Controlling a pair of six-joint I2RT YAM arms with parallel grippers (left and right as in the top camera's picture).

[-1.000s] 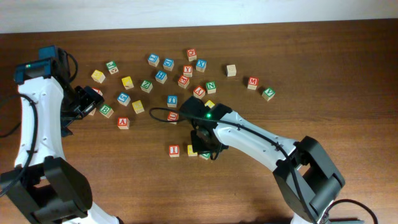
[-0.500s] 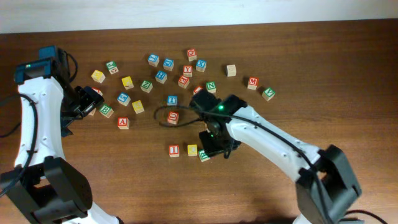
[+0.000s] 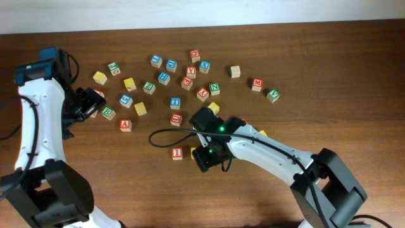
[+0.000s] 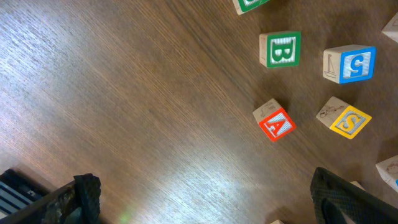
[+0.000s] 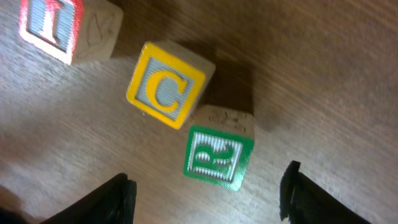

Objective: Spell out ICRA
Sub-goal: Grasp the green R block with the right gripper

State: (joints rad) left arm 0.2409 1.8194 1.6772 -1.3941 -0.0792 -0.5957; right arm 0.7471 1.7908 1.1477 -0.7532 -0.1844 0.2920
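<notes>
Black left gripper [image 4: 204, 180]: we see its fingers wide apart, holding nothing, over bare table.
A [image 4: 274, 121]: red, on the left, well apart from the row. We think it goes in last.
I [image 5: 50, 22]: red, first in the row.
C [image 5: 165, 92]: yellow, just beside I, turned a bit.
R [image 5: 217, 155]: green, at C's corner, touching it or nearly so. It sits off the line, so the row bends.
Right gripper [image 5: 208, 186]: fingers apart, one on each side of R, clamped on nothing.
What could go wrong: a finger could bump R or C if we lift crooked, and the row would break. Bringing A in could push R too.
</notes>
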